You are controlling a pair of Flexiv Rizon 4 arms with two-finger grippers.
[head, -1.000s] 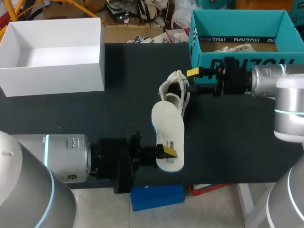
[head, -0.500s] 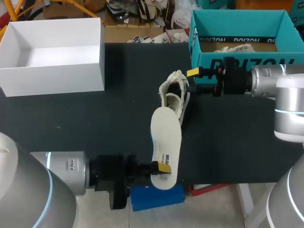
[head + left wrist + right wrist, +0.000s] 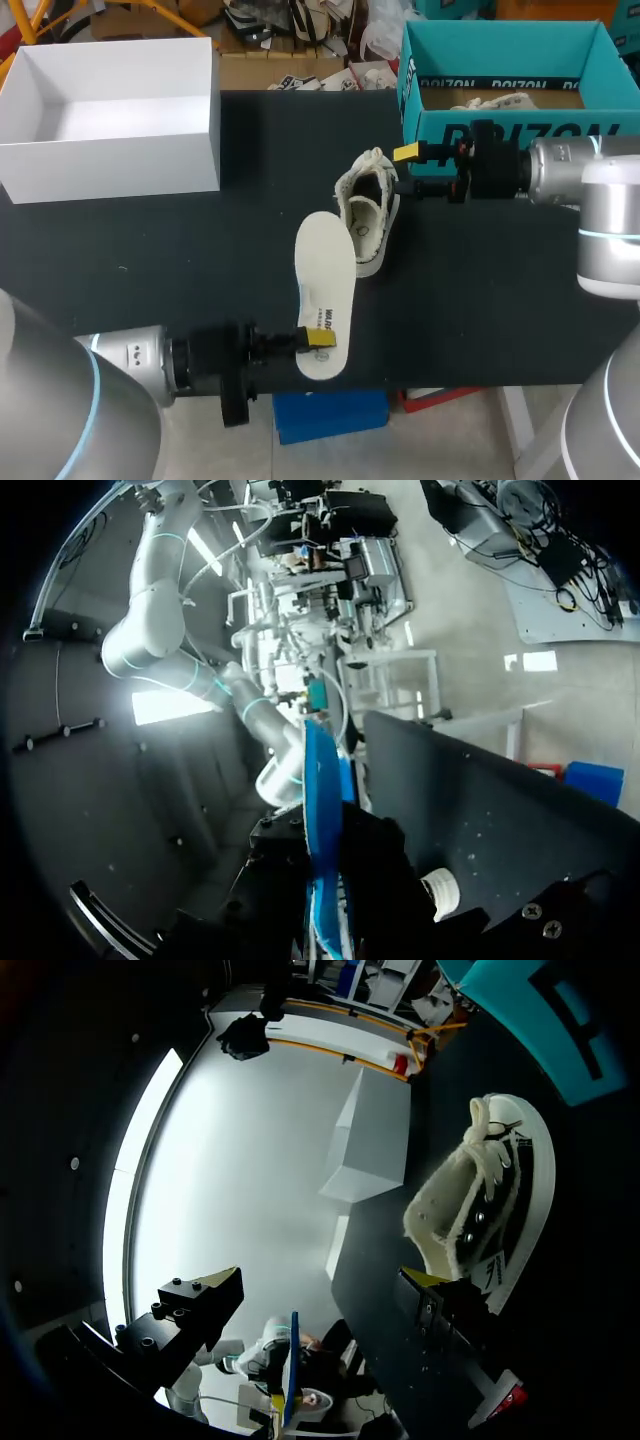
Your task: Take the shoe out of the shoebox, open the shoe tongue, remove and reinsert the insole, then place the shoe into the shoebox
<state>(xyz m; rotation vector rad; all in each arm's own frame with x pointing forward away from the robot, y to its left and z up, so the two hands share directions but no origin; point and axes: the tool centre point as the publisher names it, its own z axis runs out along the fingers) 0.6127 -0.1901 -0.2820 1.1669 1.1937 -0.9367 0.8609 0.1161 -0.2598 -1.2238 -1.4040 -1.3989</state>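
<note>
Our left gripper (image 3: 320, 340), clamping the insole (image 3: 322, 285), has pulled it clear of the shoe (image 3: 366, 215); our right gripper (image 3: 404, 170) gapes; reinsertion comes next.

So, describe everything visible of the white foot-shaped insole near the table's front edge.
The white foot-shaped insole is out of the cream shoe, top side up over the dark table. It looks like thin foam, with dark print near the heel; the left wrist view shows a blue underside. The left gripper is shut on its heel end. Its toe end is close beside the shoe; contact is unclear.
</note>
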